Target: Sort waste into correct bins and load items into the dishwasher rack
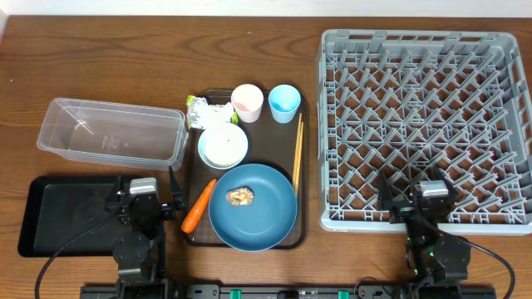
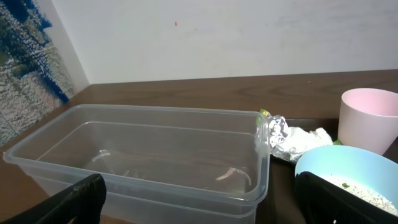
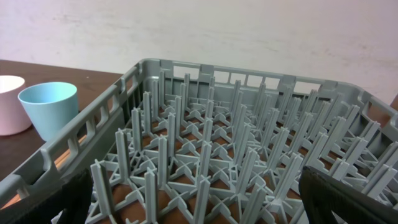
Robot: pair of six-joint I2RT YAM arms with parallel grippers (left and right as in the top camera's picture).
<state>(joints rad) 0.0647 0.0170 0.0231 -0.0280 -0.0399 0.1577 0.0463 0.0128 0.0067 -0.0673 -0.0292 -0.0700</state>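
Left gripper (image 1: pixel 155 202) and right gripper (image 1: pixel 416 199): fingers apart, holding nothing. No legible writing anywhere. Clear tub (image 1: pixel 112 130) just beyond left gripper; dishwasher rack (image 1: pixel 426 124) under right gripper; blue plate (image 1: pixel 253 207), carrot (image 1: pixel 198 204) between.

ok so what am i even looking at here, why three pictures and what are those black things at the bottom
It is one moment seen by three cameras. The overhead view looks straight down on a wooden table. The black things are two robot arms: the left gripper and the right gripper, both open and holding nothing. The other two pictures come from cameras on the wrists, so the dark shapes in their lower corners are the arms' own fingers.

On the table: a clear tub, a black tray, a grey dishwasher rack, and a brown serving tray carrying a blue plate, light blue bowl, pink cup, light blue cup, chopsticks, carrot and a crumpled wrapper.
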